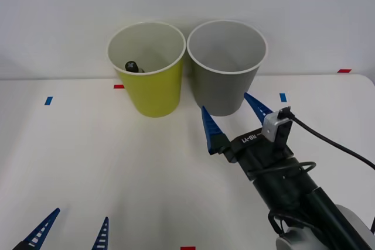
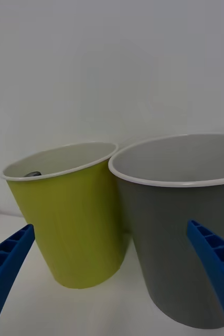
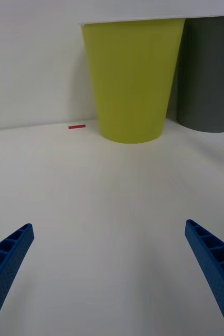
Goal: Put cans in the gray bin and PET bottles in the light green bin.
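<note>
White desk [image 1: 117, 162] and a plain pale wall are what you have in front of you, with both bins standing at the far side, close against the wall. Your PET bottle [image 1: 133, 66] lies inside the light green bin [image 1: 153, 92]; you can see its dark cap leaning against the bin's left inner wall. Just to the right, the gray bin [image 1: 221, 89] stands rim to rim with the green one. Your right gripper [image 1: 234, 118] is just in front of the gray bin, its blue fingers spread wide and holding nothing. Your left gripper [image 1: 69, 232] sits at the near left edge of the desk, well apart from the bins, also wide and holding nothing. Small red and blue tape marks [image 1: 48, 100] dot the desk.
</note>
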Motion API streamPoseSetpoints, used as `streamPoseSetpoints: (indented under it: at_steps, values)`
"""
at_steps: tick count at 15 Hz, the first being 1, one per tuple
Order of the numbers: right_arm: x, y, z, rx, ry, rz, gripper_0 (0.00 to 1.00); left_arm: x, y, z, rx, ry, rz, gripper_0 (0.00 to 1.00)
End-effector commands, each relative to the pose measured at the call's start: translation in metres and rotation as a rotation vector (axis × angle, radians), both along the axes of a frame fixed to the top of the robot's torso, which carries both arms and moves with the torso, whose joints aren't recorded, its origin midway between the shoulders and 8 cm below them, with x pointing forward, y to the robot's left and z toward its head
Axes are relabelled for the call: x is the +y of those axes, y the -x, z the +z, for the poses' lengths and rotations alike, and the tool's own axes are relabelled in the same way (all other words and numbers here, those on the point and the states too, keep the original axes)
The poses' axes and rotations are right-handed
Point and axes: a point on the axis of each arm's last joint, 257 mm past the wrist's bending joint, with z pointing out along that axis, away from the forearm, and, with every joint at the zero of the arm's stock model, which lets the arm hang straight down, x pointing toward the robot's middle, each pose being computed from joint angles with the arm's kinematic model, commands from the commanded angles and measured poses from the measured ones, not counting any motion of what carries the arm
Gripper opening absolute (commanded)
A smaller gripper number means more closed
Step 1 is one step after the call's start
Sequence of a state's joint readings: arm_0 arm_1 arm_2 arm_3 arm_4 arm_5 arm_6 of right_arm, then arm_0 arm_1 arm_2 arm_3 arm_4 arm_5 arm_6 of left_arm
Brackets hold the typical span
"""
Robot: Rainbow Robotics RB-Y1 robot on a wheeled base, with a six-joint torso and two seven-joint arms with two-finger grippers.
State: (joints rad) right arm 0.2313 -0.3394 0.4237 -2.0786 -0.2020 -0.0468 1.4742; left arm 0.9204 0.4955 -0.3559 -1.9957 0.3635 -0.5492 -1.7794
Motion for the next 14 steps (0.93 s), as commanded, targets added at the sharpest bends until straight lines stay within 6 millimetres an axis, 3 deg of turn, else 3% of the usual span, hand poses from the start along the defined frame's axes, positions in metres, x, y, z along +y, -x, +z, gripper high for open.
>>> streamPoseSetpoints:
  at_steps: [1,4,7,14]
  values:
    - [-0.023,0.001,-0.017,0.017,0.047,-0.07,1.0,0.0,0.0,0.0,0.0,0.0,0.0,1.0]
    - [-0.046,0.007,-0.036,-0.01,0.112,-0.131,1.0,0.0,0.0,0.0,0.0,0.0,0.0,1.0]
    - [-0.074,0.034,-0.066,-0.028,0.081,-0.185,1.0,0.0,0.0,0.0,0.0,0.0,0.0,1.0]
    - [-0.13,0.1,-0.09,-0.042,0.15,-0.319,1.0,0.0,0.0,0.0,0.0,0.0,0.0,1.0]
